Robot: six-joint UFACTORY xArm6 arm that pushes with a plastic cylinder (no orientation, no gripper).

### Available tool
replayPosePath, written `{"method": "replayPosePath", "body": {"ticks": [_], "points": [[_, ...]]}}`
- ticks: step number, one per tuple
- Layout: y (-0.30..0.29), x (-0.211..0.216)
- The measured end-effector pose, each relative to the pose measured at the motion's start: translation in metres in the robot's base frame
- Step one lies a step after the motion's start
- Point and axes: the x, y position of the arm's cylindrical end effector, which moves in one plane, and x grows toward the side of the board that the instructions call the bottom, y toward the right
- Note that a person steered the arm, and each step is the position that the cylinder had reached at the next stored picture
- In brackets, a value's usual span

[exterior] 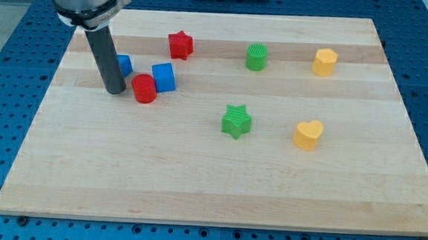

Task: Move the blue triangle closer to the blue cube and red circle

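The wooden board [218,172] at the closing stage of the push. My tip [115,92] stands on the board at the view's left; being a bare rod, it grasps nothing and can only press sideways. The blue triangle [125,65] lies just behind the rod, toward the view's top, and is partly hidden by it, so we read its shape from the task wording and cannot say whether rod and block touch. The red circle [144,89], a short cylinder, sits just to the view's right of my tip, and the blue cube [164,77] is beside it, up and to the right, the two apparently in contact.

We judge the task nearly done: the triangle is already near both targets, with only a narrow gap left. To finish well, we would bring my tip round to the view's left of the triangle, away from the red circle, and push gently toward the view's right, along a line aimed between circle and cube. The stroke should be brief, since a long one would shove the circle and cube away and undo the closeness. Pushing off-centre would spin a triangular block, so the contact should fall on the middle of a flat side.

The red star [180,44], both green blocks and both yellow blocks lie well apart to the view's right and are no obstacle.
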Motion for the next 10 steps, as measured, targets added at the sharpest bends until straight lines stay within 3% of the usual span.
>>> {"method": "replayPosePath", "body": {"ticks": [1,2,4,5,10], "points": [[-0.028,-0.018],[-0.052,-0.002],[-0.071,-0.036],[-0.059,-0.064],[0.028,-0.043]]}}
